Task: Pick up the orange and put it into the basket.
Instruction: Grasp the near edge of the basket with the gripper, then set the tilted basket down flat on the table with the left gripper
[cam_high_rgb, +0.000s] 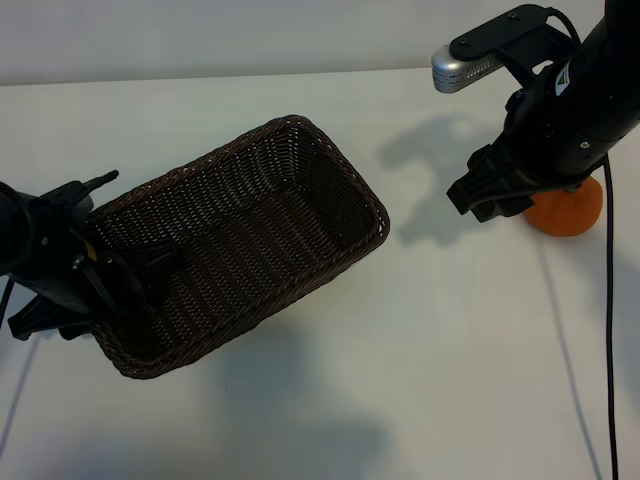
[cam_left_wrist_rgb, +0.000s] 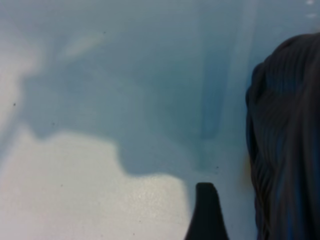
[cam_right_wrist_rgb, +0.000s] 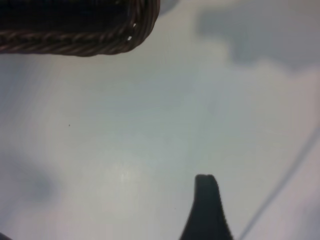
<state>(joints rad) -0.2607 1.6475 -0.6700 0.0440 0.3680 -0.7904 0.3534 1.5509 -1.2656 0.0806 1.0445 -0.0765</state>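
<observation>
A plain white table (cam_high_rgb: 420, 380) fills almost the whole exterior view; along the top of the frame it meets a pale wall. Soft grey shadows of the arms and the basket are cast on it at lower centre and in the upper right.

The basket (cam_high_rgb: 300, 200) is seen in the left half of the frame, lying diagonally from lower left to upper centre. Its lower-left end is straddled by the left gripper (cam_high_rgb: 120, 285), one finger inside the wicker and the rest outside the rim, with the jaws still open around the basket wall. Whether the basket's far end is clear of the table cannot be told. In the left wrist view the dark weave (cam_left_wrist_rgb: 287, 145) is seen just beside one fingertip.

The orange (cam_high_rgb: 568, 210) rests on the table at the right edge of the frame, partly hidden behind the right gripper (cam_high_rgb: 490, 200), which hangs over it at its left side with jaws spread and nothing held.

Open white table is left between the basket's right rim and the orange, and across the whole lower right of the frame. A black cable (cam_high_rgb: 608, 330) runs down the right edge.
</observation>
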